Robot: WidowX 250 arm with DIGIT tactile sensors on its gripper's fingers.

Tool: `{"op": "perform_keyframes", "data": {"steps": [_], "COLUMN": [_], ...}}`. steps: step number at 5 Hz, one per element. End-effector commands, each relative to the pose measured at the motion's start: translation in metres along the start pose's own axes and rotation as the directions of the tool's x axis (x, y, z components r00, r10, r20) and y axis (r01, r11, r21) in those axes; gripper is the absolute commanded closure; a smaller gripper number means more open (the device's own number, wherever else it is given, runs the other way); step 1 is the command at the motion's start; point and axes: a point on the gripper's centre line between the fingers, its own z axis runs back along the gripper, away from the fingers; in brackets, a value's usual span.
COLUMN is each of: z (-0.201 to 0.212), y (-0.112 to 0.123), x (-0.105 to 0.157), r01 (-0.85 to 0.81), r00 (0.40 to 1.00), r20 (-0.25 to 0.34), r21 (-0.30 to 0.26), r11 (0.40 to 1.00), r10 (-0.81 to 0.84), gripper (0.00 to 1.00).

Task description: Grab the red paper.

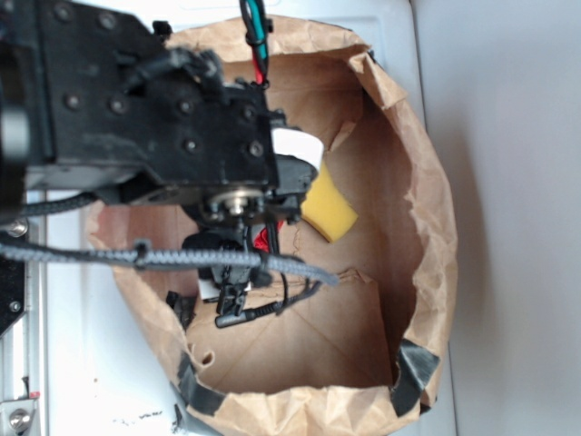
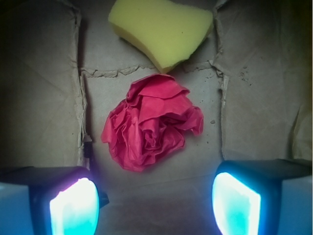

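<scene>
A: The end effector hangs inside the brown paper bag, its two glowing pads spread wide with nothing between them. The bright red, rose-like wad of crumpled paper lies on the bag floor ahead of the gap, roughly centred but a little nearer the left-hand pad.

B: So what could spoil the grab?

A: Mainly the offset. If the tool descends as it stands, the nearer pad may land on the wad's outer folds and flatten or shove it aside rather than straddle it.

B: And the yellow wedge-shaped foam sponge?

A: It sits just beyond the wad, its pointed end nearly touching the upper folds. An overshoot forward could pinch sponge together with paper, or push the wad against it.

B: Anything about the paper itself?

A: I'd judge it light and springy. Closing on only the loose top folds could pull out a flap and let the rest slip free. Going too deep risks the pads scraping the creased bag floor, or catching its torn seams.

B: What does the outside camera add?

A: Little. The black arm and its cables cover the upper-left part of the bag's mouth; only a sliver of red shows beneath the wrist, beside the sponge. The bag's walls stand near the arm, so a sideways correction could snag them.
</scene>
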Motion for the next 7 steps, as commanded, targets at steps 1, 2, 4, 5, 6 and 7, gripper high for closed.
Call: {"op": "perform_keyframes", "data": {"steps": [1, 2, 4, 5, 6, 7], "z": [0.013, 0.013, 0.008, 0.009, 0.011, 0.013], "y": [0.003, 0.003, 0.003, 0.002, 0.0, -0.003], "x": [0.008, 0.008, 0.016, 0.021, 0.023, 0.022], "r01": [-0.007, -0.007, -0.042, -0.053, -0.054, -0.06], "r00": [0.999, 0.999, 0.997, 0.993, 0.99, 0.989], "r20": [0.05, 0.05, 0.064, 0.102, 0.125, 0.129], "r21": [-0.002, -0.002, -0.055, -0.087, -0.1, -0.106], "r11": [1.0, 1.0, 0.998, 0.995, 0.993, 0.993], "r10": [0.007, 0.007, 0.045, 0.061, 0.066, 0.073], "gripper": [0.0, 0.0, 0.0, 0.0, 0.0, 0.0]}}
